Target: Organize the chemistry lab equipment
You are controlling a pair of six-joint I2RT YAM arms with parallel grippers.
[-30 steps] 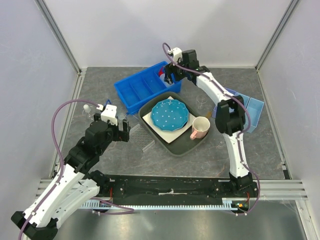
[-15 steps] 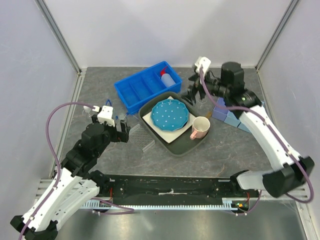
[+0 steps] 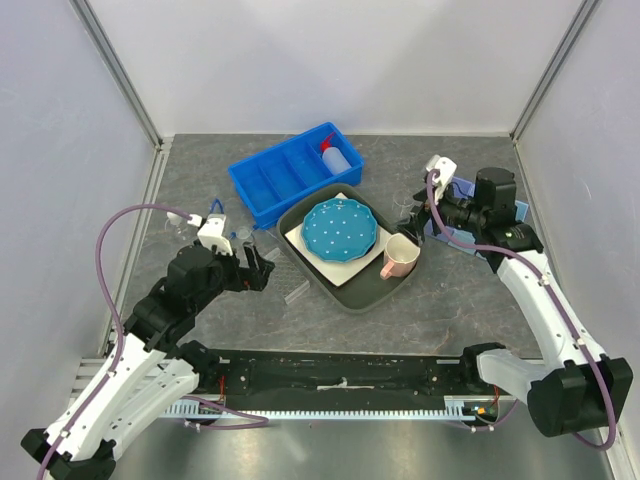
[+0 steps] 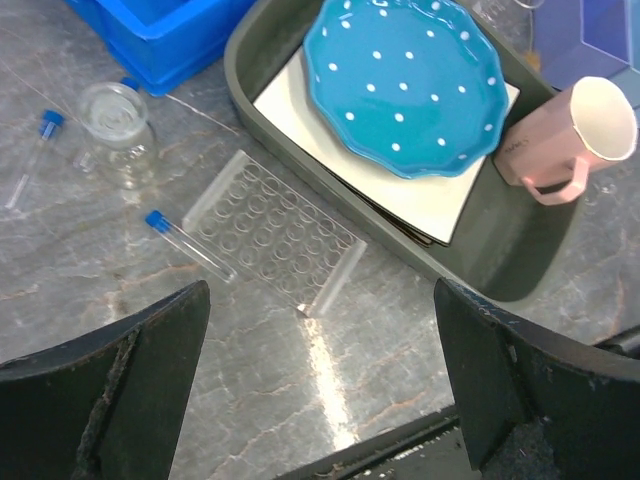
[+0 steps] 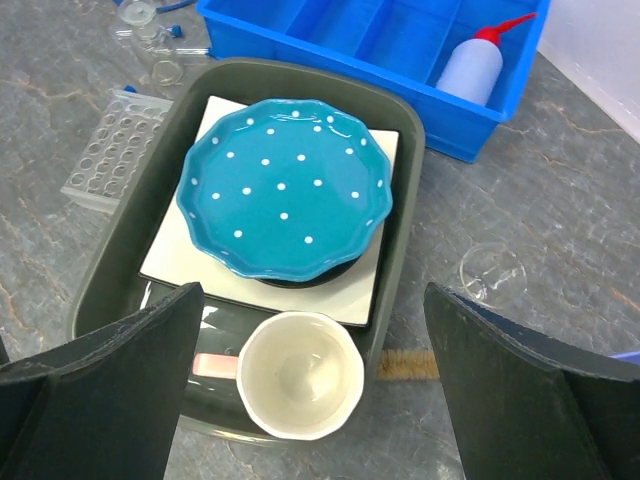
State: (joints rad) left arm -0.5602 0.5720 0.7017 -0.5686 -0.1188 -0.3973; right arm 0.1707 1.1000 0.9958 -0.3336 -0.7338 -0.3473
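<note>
right gripper (image 3: 418,213) left the bin (image 3: 290,175), agape (left gripper (image 3: 255,262) too); only wrist shows brush (image 5: 408,365).

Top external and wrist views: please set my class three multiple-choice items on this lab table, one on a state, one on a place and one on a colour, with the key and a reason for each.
1. The pink mug in the dark tray is:
A. upside down
B. lying on its side
C. upright and empty

2. The white squeeze bottle sits:
A. in an end compartment of the blue bin
B. in the dark tray
C. on top of the pink mug

3. The bottle's nozzle is:
A. green
B. red
C. yellow

Key:
1 C, since the right wrist view looks straight down into its bare white inside.
2 A, since blue walls enclose it at the bin's end nearest the tray.
3 B, since the thin tip is plainly red against the blue.
</note>
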